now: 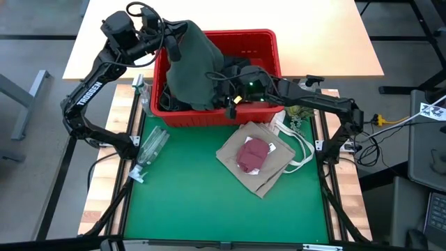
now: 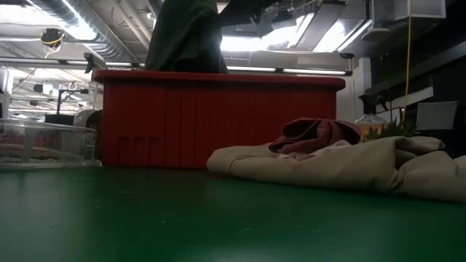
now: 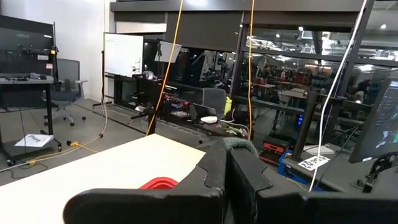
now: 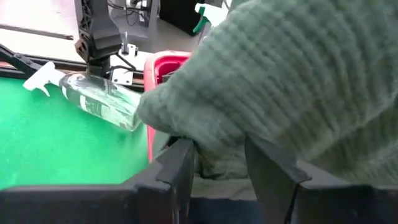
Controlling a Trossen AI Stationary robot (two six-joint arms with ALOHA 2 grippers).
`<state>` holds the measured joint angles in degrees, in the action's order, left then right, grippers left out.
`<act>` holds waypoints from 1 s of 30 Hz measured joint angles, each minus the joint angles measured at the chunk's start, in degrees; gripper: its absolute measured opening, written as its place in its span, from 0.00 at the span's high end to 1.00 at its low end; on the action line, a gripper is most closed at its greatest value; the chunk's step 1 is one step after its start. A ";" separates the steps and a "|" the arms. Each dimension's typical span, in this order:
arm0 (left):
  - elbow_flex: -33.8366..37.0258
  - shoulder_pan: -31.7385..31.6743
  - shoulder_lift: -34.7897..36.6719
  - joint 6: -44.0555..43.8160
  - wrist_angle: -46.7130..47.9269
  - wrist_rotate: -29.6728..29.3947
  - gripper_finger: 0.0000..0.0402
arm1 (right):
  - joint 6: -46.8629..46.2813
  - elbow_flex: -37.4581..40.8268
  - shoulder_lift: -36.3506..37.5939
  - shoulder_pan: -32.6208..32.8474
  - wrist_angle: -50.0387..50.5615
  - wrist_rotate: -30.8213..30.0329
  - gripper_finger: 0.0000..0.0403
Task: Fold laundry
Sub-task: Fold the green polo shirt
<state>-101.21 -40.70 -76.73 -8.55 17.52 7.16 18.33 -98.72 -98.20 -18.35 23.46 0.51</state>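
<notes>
Basket: a red slatted plastic basket (image 2: 218, 120) stands on the green table mat (image 2: 145, 218), directly below the hanging cloth.
Hanging cloth: a dark olive-green garment (image 2: 186, 36) drops from above into the basket; the left gripper holds it.
Flat cloth: a tan top (image 2: 342, 166) lies folded in front of the basket.
On top: a maroon piece (image 2: 317, 135) rests on the tan top.
Far side: a clear plastic bottle (image 2: 44, 140) lies on the mat.

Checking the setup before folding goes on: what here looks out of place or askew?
A clear plastic spray bottle lies on its side on the green mat, left of the red plastic basket; it is not laundry. The tan top lies folded, with the maroon piece bunched on it.
</notes>
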 joint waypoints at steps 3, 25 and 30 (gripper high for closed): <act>0.00 -0.01 0.00 0.03 0.02 -0.02 1.00 | -0.09 0.00 -0.36 0.00 0.68 0.14 0.65; 0.00 -0.01 0.00 1.26 3.73 -1.61 1.00 | 3.40 0.00 1.33 0.01 -3.64 -7.22 0.94; 0.02 -0.03 -0.01 6.00 6.16 -7.55 0.93 | 3.43 0.00 6.10 -0.07 -3.72 -10.43 0.98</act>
<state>-101.19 -40.73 -76.74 -2.55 23.68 -0.39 21.76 -98.72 -92.10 -18.41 19.74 -9.92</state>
